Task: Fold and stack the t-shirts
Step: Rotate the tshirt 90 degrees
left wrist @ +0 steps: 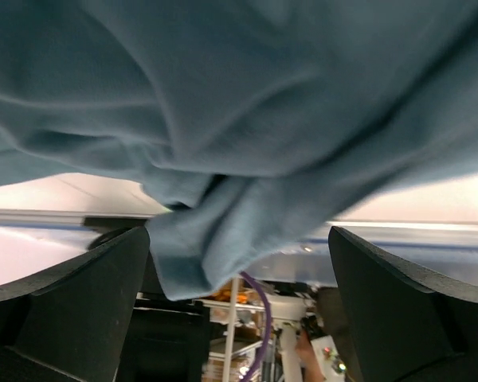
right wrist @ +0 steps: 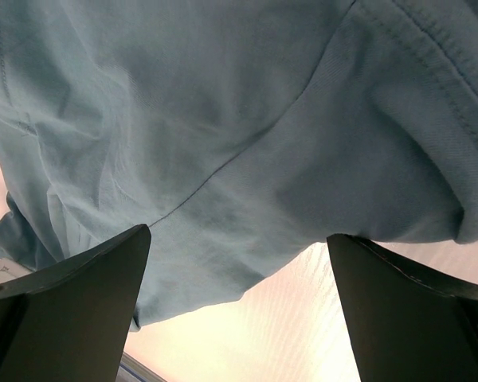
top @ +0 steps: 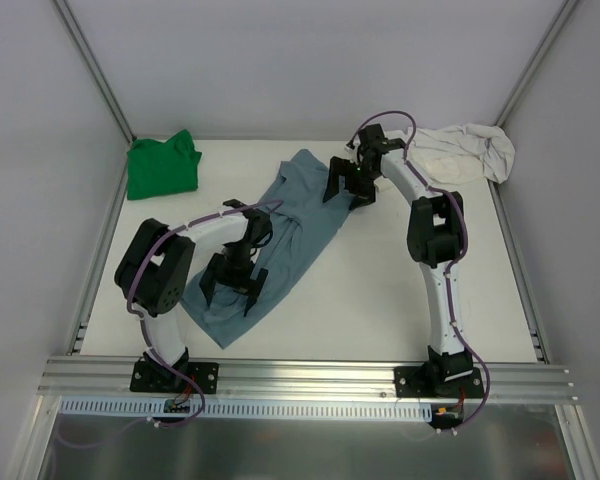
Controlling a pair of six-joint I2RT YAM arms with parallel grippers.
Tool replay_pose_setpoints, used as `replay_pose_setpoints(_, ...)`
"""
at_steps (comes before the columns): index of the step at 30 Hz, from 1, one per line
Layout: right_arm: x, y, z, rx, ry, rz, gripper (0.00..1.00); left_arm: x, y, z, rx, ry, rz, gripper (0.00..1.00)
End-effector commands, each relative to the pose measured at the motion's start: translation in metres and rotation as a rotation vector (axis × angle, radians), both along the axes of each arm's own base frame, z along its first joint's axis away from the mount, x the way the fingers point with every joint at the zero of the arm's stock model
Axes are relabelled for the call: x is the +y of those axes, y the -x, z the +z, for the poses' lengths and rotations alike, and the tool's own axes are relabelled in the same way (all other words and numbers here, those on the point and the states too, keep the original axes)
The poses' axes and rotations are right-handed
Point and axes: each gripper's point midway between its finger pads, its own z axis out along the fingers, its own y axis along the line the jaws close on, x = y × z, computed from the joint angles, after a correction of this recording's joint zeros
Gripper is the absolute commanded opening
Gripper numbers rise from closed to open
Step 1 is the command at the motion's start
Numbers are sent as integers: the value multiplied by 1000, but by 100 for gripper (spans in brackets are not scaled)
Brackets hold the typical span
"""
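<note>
A slate-blue t-shirt lies crumpled and stretched diagonally across the middle of the table. A green t-shirt sits bunched at the back left. A cream t-shirt is heaped at the back right. My left gripper hovers open over the blue shirt's near end; blue cloth fills its view, a fold hanging between the fingers. My right gripper stands open at the shirt's far right edge, with blue fabric in front of its fingers and nothing held.
White enclosure walls with metal posts bound the table on three sides. An aluminium rail carrying both arm bases runs along the near edge. Bare white tabletop lies between the two arms.
</note>
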Motion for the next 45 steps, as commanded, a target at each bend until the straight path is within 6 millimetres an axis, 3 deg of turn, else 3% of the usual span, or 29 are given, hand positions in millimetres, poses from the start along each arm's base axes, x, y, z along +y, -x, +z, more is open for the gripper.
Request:
replay_pose_setpoints(1,0,-7,33,-62,-45,-9,99,17,-15,3,-68,-134,-64,99)
replay_pose_setpoints(12,-8,-14,37,-62,-81,-35,100,38,-25,-12,-146,-297,-115,99)
replay_pose_setpoints(21,-10,-18,37,-57,-100,-46,99,48,-30,1,-184,-343,-139,99)
replay_pose_setpoints(26,-11,-18,34,-49,-107,-48,99,46,-38,25,-229,-330,-133,99)
replay_pose_setpoints(30,-10,-19,35,-52,-111,-48,99,48,-42,32,-247,-346,-139,99)
replay_pose_setpoints(40,-1,-19,40,-45,-157,-52,100,46,-25,-8,-142,-335,-135,99)
replay_pose_setpoints(45,-2,-17,80,-134,-143,-40,100,38,-27,-14,-140,-303,-121,99)
